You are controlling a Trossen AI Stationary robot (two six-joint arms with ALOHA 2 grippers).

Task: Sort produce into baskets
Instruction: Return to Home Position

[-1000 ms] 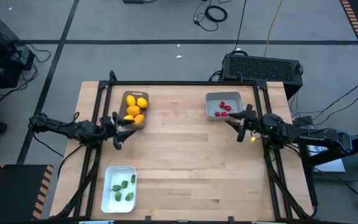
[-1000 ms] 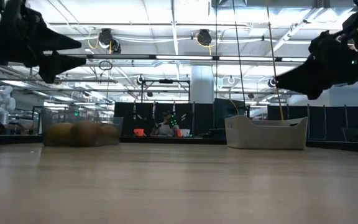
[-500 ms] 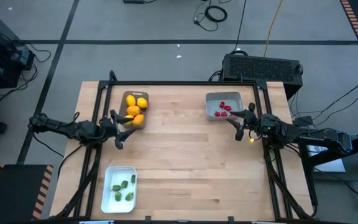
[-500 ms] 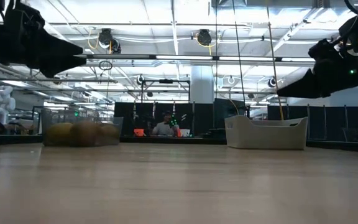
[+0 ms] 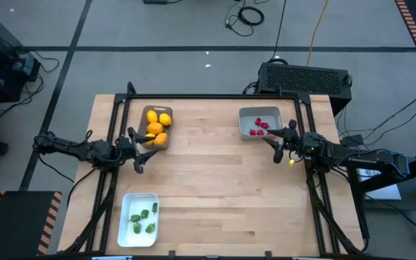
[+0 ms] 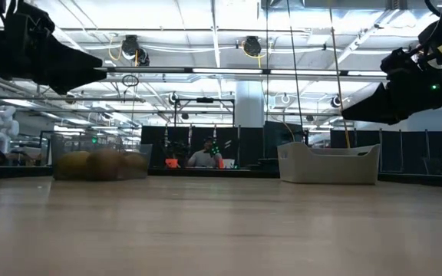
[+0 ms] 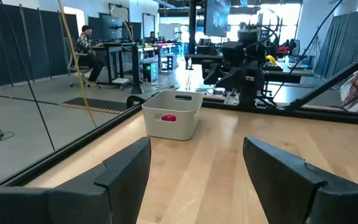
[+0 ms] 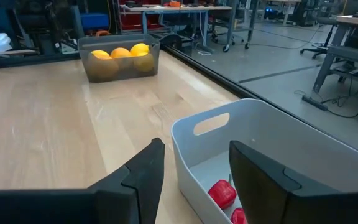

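From above, the counter (image 5: 215, 195) shows no loose produce that I can make out. The yellow and orange fruits (image 5: 157, 128) lie in the brown-grey basket (image 5: 144, 115) on the left arm's side. The red pieces (image 5: 258, 128) lie in the grey-blue basket (image 5: 248, 119) on the right arm's side. The green pieces (image 5: 144, 214) lie in the white basket (image 5: 128, 201), also on the left and well apart from the others. The left pincer (image 5: 143, 153) hangs just beside the fruit basket, and the right pincer (image 5: 274, 149) just beside the red pieces' basket. At counter level both arms are raised clear of the wood. Past the left wrist, the fingers stand wide apart with nothing between them, facing the grey-blue basket across the counter. Past the right wrist, the fingers likewise gape empty at that basket's rim, with red pieces below. I'd judge the sorting done, with only parking the arms left.
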